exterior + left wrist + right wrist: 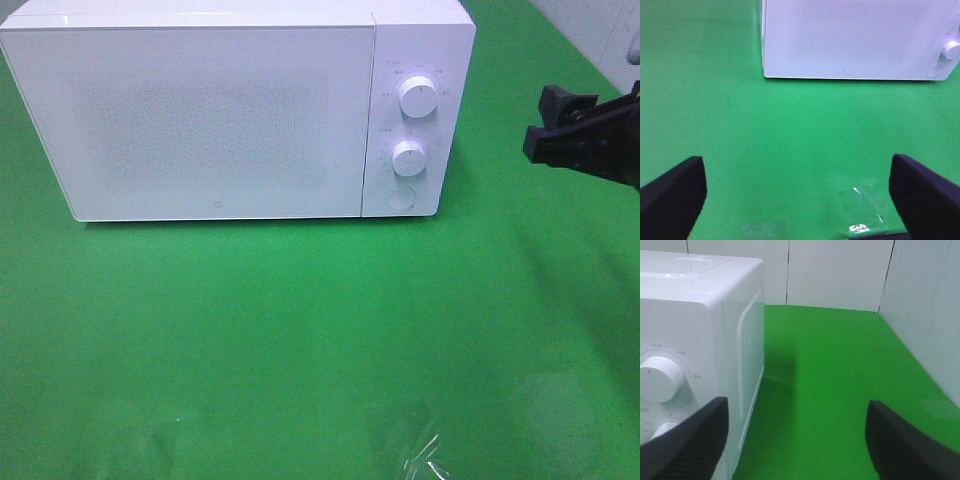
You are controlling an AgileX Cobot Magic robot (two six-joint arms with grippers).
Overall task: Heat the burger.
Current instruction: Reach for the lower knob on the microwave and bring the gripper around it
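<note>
Exterior high view: the white microwave [200, 120] sits door-shut on the green cloth [300, 330]. Over it the left gripper [796, 166] and right gripper [797, 407] (both empty) stand spread wide.

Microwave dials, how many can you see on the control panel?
2. The upper dial is high on the control panel; the lower dial sits just beneath it. A flat round button lies below both.

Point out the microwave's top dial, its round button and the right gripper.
top dial [417, 96], exterior high view, middle of its face.
round button [401, 198], exterior high view, its centre.
right gripper [797, 405], right wrist view, midway between its open fingertips.
</note>
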